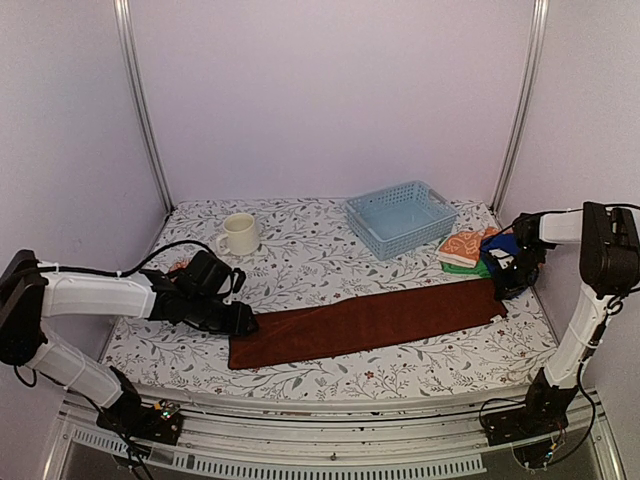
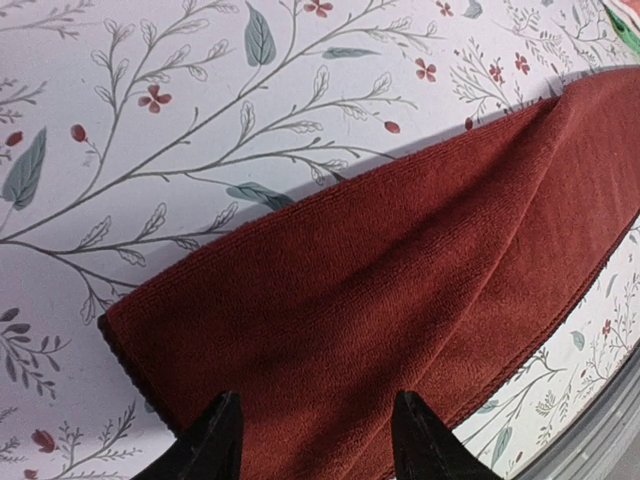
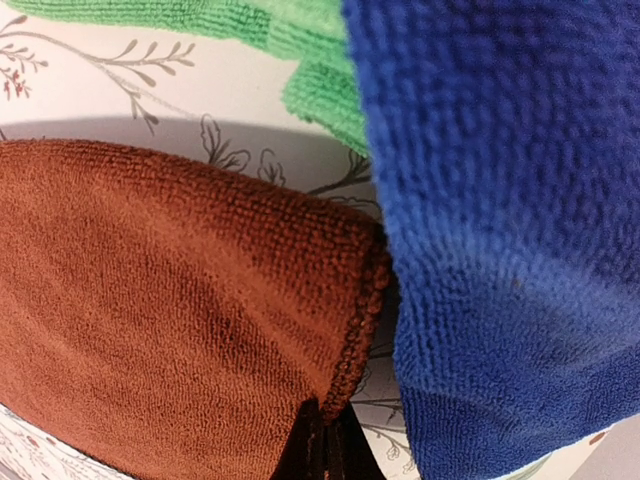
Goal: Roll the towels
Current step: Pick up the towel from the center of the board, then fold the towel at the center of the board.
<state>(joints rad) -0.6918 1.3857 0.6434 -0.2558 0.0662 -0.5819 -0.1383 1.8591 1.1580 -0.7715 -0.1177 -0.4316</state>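
Observation:
A dark rust-brown towel [image 1: 370, 320] lies folded into a long strip across the front of the table. My left gripper [image 1: 240, 322] hovers over its left end, open, with the cloth [image 2: 400, 260] showing between the fingers [image 2: 316, 400] and nothing gripped. At the strip's right end my right gripper [image 1: 505, 285] is shut, and the hemmed corner of the brown towel [image 3: 170, 310] runs into its closed jaws [image 3: 330, 440]. A royal-blue towel [image 3: 500, 200] lies right beside that corner, by the wrist [image 1: 503, 243]. A green towel [image 3: 250, 20] and an orange patterned one [image 1: 462, 245] sit just behind.
A pale blue lattice basket [image 1: 352, 205] stands at the back right. A cream mug [image 1: 238, 234] stands at the back left. The floral tablecloth is walled in on three sides, with upright metal posts at the back corners.

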